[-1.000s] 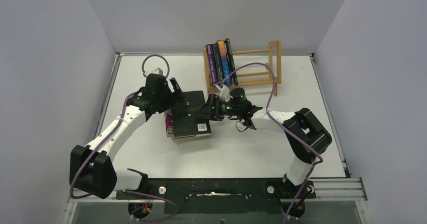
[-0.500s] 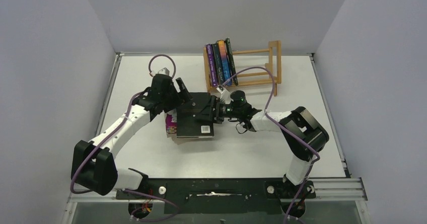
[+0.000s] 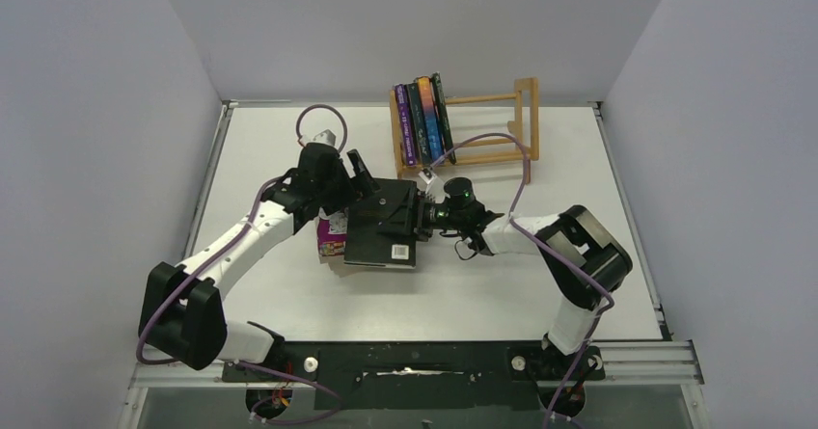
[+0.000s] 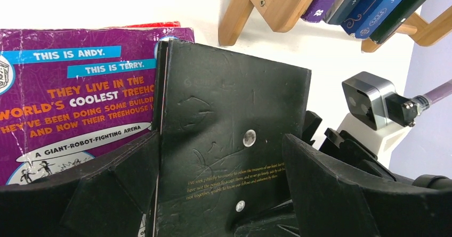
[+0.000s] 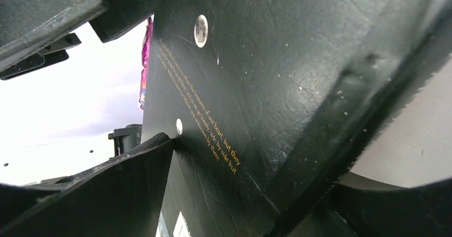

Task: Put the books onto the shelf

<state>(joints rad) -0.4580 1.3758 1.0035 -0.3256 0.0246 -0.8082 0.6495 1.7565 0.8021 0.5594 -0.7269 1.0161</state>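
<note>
The shelf [image 3: 527, 116] is seen standing at the far side of the table [image 3: 270, 149]. A row of books [image 3: 422, 120] is stood upright in its left end, tilted slightly, with a purple spine outermost on the left; the right part of the shelf is crossed only by its bare rails. Just in front of the shelf's left end, a black book [image 3: 383, 225] is found with its back cover and white barcode label turned upward. It is laid partly over a purple book [image 3: 330, 238], which is exposed on the side farther left of the shelf. In the left wrist view a thin red edge [image 4: 144, 25] is shown along the purple cover's far side, toward the shelf. The left gripper [image 3: 355, 183] is placed at the black book's far left corner. Its jaws are spread wide, with the book's cover framed between them. The right gripper [image 3: 422, 219] is set at the book's right edge, directly in front of the shelved row. Its fingers are seen on either side of the cover, fairly far apart, but whether the book is actually clamped cannot be told.
</note>
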